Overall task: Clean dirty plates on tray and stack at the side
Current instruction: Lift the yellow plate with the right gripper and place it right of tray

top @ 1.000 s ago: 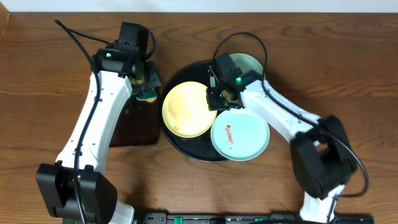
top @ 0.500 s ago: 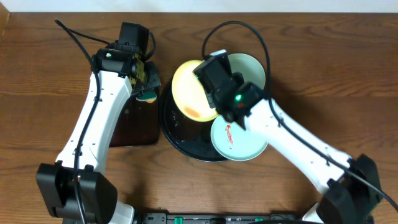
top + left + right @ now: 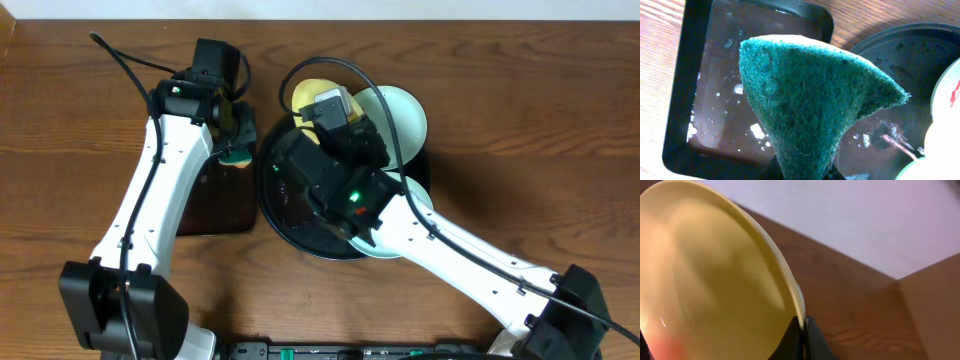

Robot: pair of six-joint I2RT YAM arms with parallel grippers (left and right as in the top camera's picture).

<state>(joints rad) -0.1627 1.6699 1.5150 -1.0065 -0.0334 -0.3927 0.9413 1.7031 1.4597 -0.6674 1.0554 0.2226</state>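
Standing at the table (image 3: pixel 80 120), you see the left gripper (image 3: pixel 237 128) on the left side, its fingers pinched tight on a green sponge (image 3: pixel 810 100) that is folded into a wedge. The sponge hangs over the far right corner of a small rectangular black tray (image 3: pixel 215 205), whose floor is wet and dotted with pale flecks. Just beside it lies the round black tray (image 3: pixel 285 200), glossy and wet as well, its left rim close to the sponge. Above the far part of the round tray, the right gripper (image 3: pixel 803 332) holds the yellow plate (image 3: pixel 710 275) clear of the tray. Its fingers are closed narrow on the rim, and the plate is tipped up steeply on edge. A reddish blur shows at the plate's low edge in the right wrist view; I cannot tell what it is. Further right, a pale green plate (image 3: pixel 405 110) lies flat at the tray's far right rim, partly hidden by the right arm. Another pale blue-green plate (image 3: pixel 420 197) sits on the tray's near right side, mostly covered by that arm.
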